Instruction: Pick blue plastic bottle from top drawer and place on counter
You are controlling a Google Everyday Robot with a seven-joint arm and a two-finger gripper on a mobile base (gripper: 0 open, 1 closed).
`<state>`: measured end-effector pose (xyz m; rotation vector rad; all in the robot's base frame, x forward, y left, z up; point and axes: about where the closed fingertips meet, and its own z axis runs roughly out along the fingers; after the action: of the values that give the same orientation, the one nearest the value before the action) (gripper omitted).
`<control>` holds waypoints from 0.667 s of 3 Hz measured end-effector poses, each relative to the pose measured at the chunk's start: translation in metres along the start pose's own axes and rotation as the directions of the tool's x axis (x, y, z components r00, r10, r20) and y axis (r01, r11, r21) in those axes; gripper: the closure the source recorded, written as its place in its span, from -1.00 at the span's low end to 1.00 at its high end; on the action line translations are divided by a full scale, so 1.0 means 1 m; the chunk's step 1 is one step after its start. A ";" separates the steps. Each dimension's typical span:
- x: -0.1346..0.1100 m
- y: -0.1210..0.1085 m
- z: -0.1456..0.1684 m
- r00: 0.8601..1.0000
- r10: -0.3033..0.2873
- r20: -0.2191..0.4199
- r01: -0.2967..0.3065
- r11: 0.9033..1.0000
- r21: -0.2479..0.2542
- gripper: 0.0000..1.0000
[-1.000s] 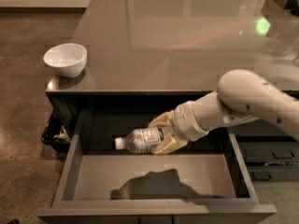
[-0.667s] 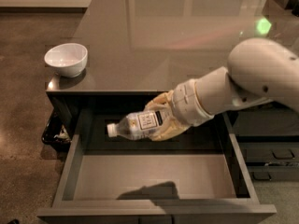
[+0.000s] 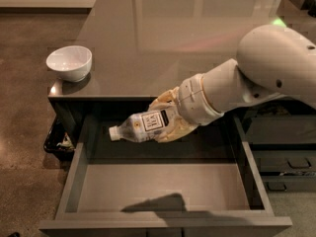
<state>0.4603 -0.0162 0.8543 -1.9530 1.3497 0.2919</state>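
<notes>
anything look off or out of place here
Nothing looks spilled or damaged. The one unusual thing is the blue plastic bottle, held sideways in the claw above the open top drawer, cap on. The white bowl sits upright near the left front corner of the counter.

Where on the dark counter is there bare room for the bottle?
The glossy dark grey-brown counter is bare right of the round white bowl, all the way back. Crowded: the bowl's front-left corner and the front right, where the white arm crosses. The pincer grips the clear bluish plastic bottle over the open dark grey drawer.
</notes>
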 end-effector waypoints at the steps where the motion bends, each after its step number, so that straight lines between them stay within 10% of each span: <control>1: 0.004 -0.032 -0.013 0.996 -0.078 -0.051 0.078 0.997 -0.004 1.00; 2: 0.017 -0.099 -0.022 0.981 -0.158 -0.116 0.159 0.987 0.005 1.00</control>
<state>0.5499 -0.0255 0.9029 -2.0783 1.2546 0.0933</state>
